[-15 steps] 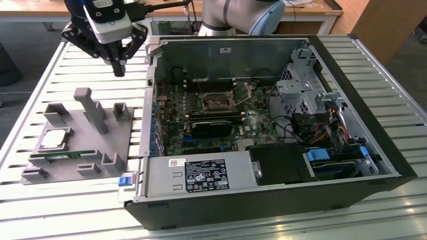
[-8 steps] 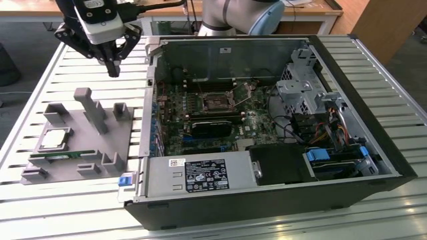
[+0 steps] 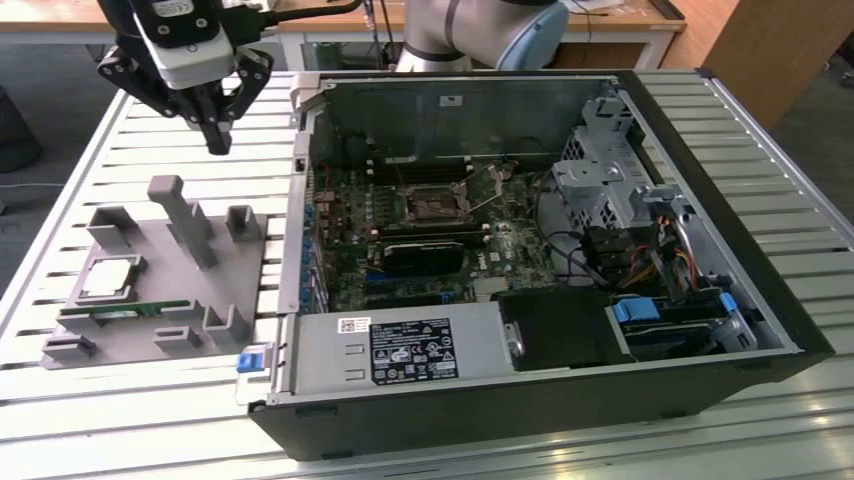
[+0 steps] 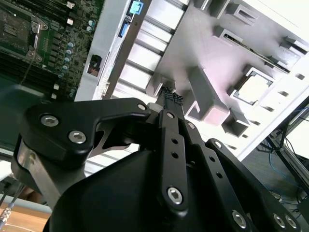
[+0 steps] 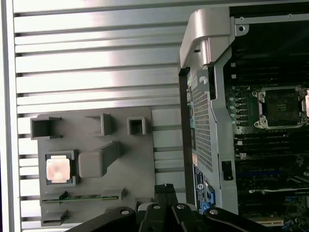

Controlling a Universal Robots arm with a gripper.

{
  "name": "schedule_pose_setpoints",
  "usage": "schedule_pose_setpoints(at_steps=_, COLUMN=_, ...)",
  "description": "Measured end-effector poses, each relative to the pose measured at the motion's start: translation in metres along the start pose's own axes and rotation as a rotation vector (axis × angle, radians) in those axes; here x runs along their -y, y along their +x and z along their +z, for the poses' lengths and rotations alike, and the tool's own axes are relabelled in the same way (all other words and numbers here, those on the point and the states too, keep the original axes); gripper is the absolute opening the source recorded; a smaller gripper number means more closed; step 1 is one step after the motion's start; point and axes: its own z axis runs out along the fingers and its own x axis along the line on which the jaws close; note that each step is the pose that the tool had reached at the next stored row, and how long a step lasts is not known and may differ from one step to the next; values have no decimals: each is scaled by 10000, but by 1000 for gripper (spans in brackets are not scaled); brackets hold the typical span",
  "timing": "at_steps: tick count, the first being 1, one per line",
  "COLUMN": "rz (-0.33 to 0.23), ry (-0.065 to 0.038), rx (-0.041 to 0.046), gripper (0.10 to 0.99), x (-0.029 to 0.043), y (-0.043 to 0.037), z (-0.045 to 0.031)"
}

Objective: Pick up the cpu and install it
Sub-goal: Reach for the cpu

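The small square cpu (image 3: 110, 278) with a shiny silver top is being held flat in a square recess of the grey moulded plastic fixture (image 3: 247, 285), which is lying on the slatted aluminium table (image 3: 120, 180) near its edge on the exterior view's left. A long narrow green memory stick (image 3: 127, 312) is being kept on edge in a slot of the same fixture, just beside the cpu. A tall grey upright post (image 3: 180, 215) is rising from the fixture between the cpu's recess and the open black computer case (image 3: 534, 400), which is lying on its side over the middle of the table. Inside the case, a green motherboard (image 3: 347, 260) is being carried, with an empty square black-and-metal socket frame (image 3: 434, 205) at its middle and a grey labelled power supply box (image 3: 400, 350) along the near wall. The jaws are being held closed on nothing, tips together, above the table beside the fixture and well apart from the cpu.
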Motion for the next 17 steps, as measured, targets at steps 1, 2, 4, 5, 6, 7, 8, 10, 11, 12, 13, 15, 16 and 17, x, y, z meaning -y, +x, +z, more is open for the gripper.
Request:
schedule_pose_setpoints(at_steps=1, rz=0, ry=0, rx=-1, gripper=106, x=1, y=10, z=0)
schedule_pose_setpoints(at_steps=2, rz=0, ry=0, rx=0, gripper=106, x=2, y=24, z=1)
schedule_pose_setpoints(at_steps=4, rz=0, ry=0, rx=0, gripper=106, x=4, y=57, z=2)
schedule_pose_setpoints(at_steps=5, rz=0, ry=0, rx=0, gripper=106, x=5, y=71, z=2)
schedule_pose_setpoints(at_steps=6, rz=1, ry=0, rx=0, gripper=106, x=6, y=85, z=3)
schedule_pose_setpoints(at_steps=7, rz=1, ry=0, rx=0, gripper=106, x=8, y=99, z=4)
schedule_pose_setpoints(at_steps=8, rz=0, ry=0, rx=-1, gripper=106, x=9, y=112, z=4)
schedule_pose_setpoints(at_steps=10, rz=1, ry=1, rx=-1, gripper=106, x=12, y=150, z=5)
schedule_pose_setpoints(at_steps=11, rz=1, ry=0, rx=-1, gripper=106, x=13, y=167, z=6)
schedule_pose_setpoints(at_steps=12, rz=0, ry=0, rx=-1, gripper=106, x=15, y=189, z=7)
schedule_pose_setpoints(at_steps=13, rz=0, ry=0, rx=0, gripper=106, x=16, y=209, z=7)
schedule_pose_setpoints(at_steps=15, rz=0, ry=0, rx=0, gripper=106, x=20, y=251, z=9)
schedule_pose_setpoints(at_steps=16, rz=-1, ry=0, rx=0, gripper=106, x=21, y=274, z=9)
schedule_pose_setpoints(at_steps=17, rz=0, ry=0, rx=0, gripper=106, x=23, y=298, z=10)
